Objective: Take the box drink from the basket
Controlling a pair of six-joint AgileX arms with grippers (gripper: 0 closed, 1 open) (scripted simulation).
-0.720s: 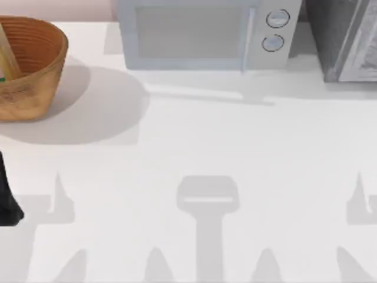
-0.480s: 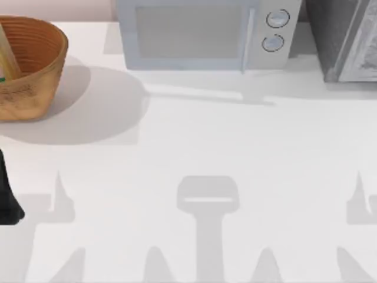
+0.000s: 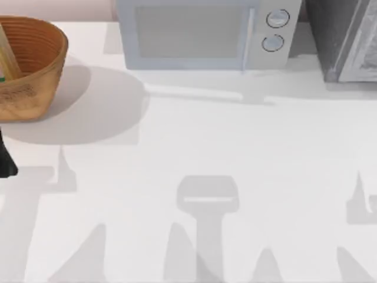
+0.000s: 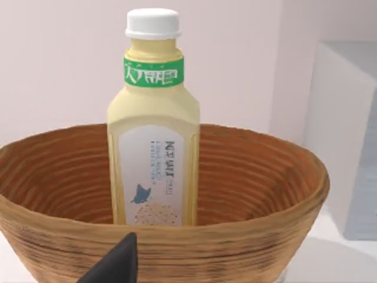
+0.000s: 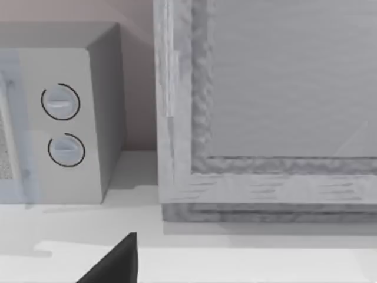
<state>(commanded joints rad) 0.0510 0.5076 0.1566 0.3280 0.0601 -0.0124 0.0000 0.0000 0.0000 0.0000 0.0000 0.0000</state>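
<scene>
Left tool (image 3: 6,165) at desk's left edge, just before basket (image 3: 35,71); opening cannot tell. Box drink (image 4: 154,135) upright inside, top free for grasp.

Pale-yellow box drink (image 4: 154,159) w/ green band, white cap; orange-brown ribbed basket (image 4: 247,236); grey microwave (image 3: 200,35).

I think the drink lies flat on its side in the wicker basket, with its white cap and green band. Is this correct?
Not quite. The drink stands upright in the basket, not flat on its side; its white cap and green band are at the top, above the rim. The left wrist view shows this. The rest is correct.
</scene>
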